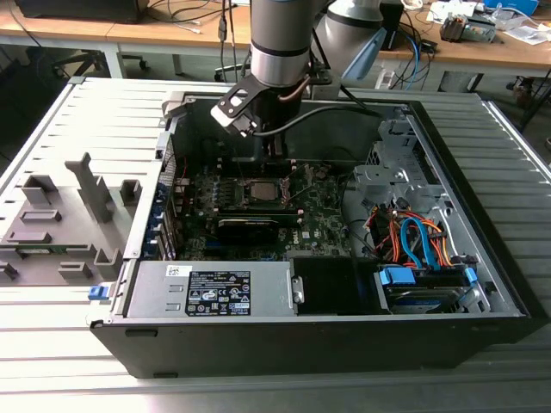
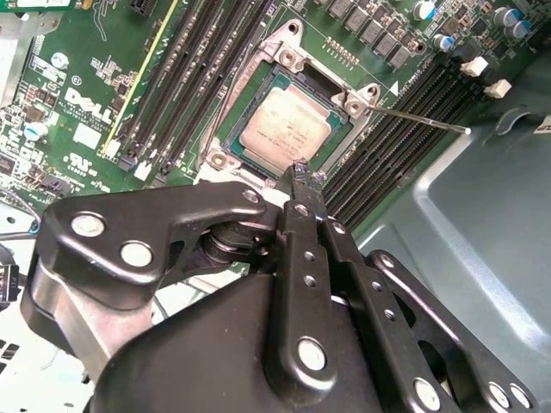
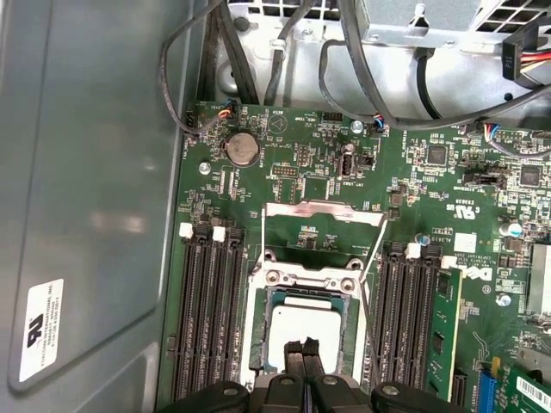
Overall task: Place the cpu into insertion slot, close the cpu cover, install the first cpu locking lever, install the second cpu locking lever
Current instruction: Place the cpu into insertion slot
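The cpu (image 2: 288, 129) (image 3: 303, 325) lies flat in the socket (image 1: 258, 191) on the green motherboard, its silver top showing. My gripper (image 2: 301, 172) (image 3: 301, 348) is shut with nothing between its fingers, and its tips hover just over the near edge of the cpu. The cpu cover (image 3: 323, 211) looks swung up and back from the socket, with board visible through its window. A thin locking lever (image 2: 422, 120) (image 3: 372, 258) sticks out loose beside the socket. The arm (image 1: 280, 52) reaches down into the open computer case.
Black memory slots (image 3: 207, 318) (image 2: 387, 146) flank the socket on both sides. A long black card (image 1: 250, 225) sits below the socket. The power supply (image 1: 207, 288), cabled drive bay (image 1: 413, 241) and case wall (image 3: 86, 172) close in the board. A grey fixture (image 1: 60, 215) stands outside.
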Robot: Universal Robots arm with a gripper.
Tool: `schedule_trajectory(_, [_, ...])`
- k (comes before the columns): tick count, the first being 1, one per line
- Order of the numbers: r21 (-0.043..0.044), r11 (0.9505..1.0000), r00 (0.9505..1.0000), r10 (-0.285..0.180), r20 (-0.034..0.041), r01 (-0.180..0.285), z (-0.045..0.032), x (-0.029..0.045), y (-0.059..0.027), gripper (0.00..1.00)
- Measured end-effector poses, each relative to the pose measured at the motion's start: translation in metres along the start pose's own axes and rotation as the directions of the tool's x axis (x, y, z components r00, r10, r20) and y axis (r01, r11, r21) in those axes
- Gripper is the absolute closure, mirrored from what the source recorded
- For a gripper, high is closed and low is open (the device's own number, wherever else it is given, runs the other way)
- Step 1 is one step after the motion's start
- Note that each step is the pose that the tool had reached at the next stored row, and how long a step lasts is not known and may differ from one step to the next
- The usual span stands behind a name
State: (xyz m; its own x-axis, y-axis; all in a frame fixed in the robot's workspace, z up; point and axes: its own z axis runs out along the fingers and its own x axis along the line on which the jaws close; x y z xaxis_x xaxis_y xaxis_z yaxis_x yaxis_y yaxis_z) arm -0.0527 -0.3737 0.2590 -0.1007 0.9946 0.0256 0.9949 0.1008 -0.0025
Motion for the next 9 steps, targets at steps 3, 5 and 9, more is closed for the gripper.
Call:
schedule_trajectory(3, [0.0000,1.0000,1.0000,0.000,-0.0004,0.000,-0.0028,0.0001,0.0000,0.89])
schedule_trajectory(5, [-0.0001,1.0000,1.0000,0.000,-0.0007,0.000,-0.0037,0.0001,0.0000,0.89])
schedule_trajectory(9, [-0.0003,1.0000,1.0000,0.000,-0.0012,0.000,-0.0056,0.0002,0.0000,0.89])
